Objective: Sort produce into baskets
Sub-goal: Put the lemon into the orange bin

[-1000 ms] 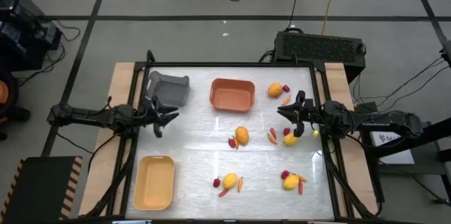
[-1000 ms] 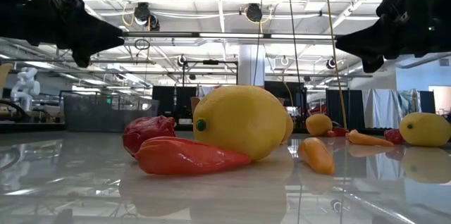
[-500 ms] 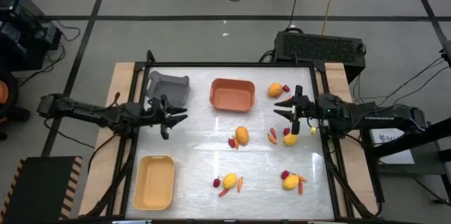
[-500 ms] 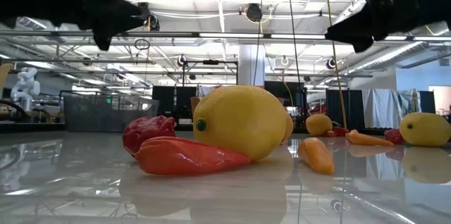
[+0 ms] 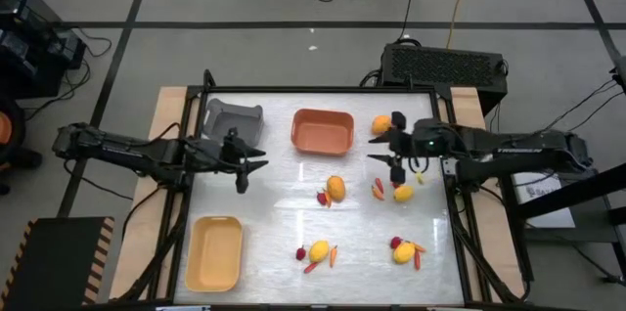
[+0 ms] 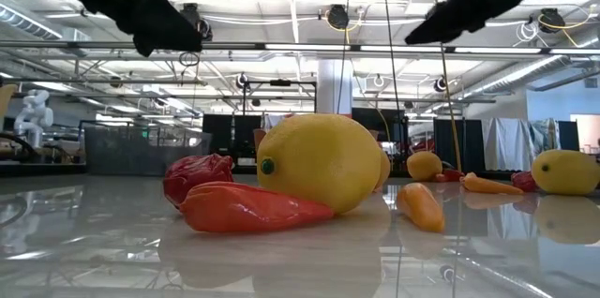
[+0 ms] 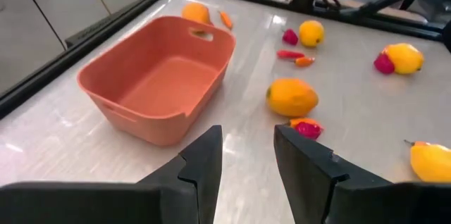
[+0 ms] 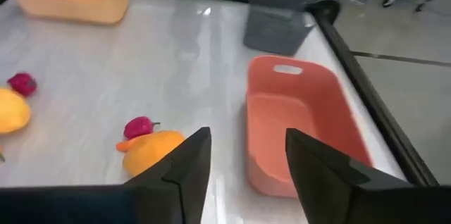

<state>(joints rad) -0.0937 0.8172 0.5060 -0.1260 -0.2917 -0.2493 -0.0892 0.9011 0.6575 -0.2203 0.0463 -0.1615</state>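
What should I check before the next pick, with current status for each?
1. Left end effector empty, fingers apart: ok.
2. Right end effector empty, fingers apart: ok.
3. Orange plastic basket upright and holding nothing: ok.
4. Pale yellow plastic basket and grey angular basket on the table, unblocked: ok.
5. Produce sorted: not ok; the yellow-orange toy fruit at mid-table and the others lie loose outside the baskets.
6. Which piece the right end effector is lined up on: cannot tell.
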